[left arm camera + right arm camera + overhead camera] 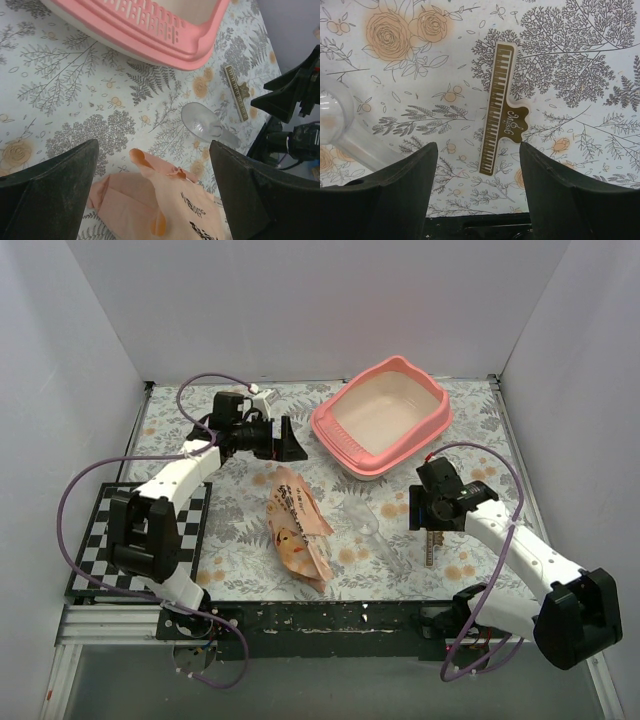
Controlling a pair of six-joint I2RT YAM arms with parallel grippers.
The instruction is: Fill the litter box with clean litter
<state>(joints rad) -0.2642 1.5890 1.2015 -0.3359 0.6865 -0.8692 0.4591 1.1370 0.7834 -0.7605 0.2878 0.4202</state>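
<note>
The pink litter box [385, 415] stands at the back right with a bare cream inside; its slotted rim [150, 27] fills the top of the left wrist view. No clean litter shows anywhere. An orange-peach printed bag [298, 525] lies flat mid-table, its crumpled top [165, 200] under my left gripper [154, 145], which is open and holds nothing. My left gripper [287, 440] hovers left of the box. My right gripper [477, 146] is open above a gold piano-key clip [502, 120] lying on the table. My right gripper [430, 523] sits in front of the box.
A clear plastic scoop [375, 530] lies between the bag and the clip [428, 545], and shows as the scoop [205, 125] from the left wrist. A black-and-white checkerboard [85, 560] lies at the near left. White walls close in three sides; a black rail [330, 618] marks the front edge.
</note>
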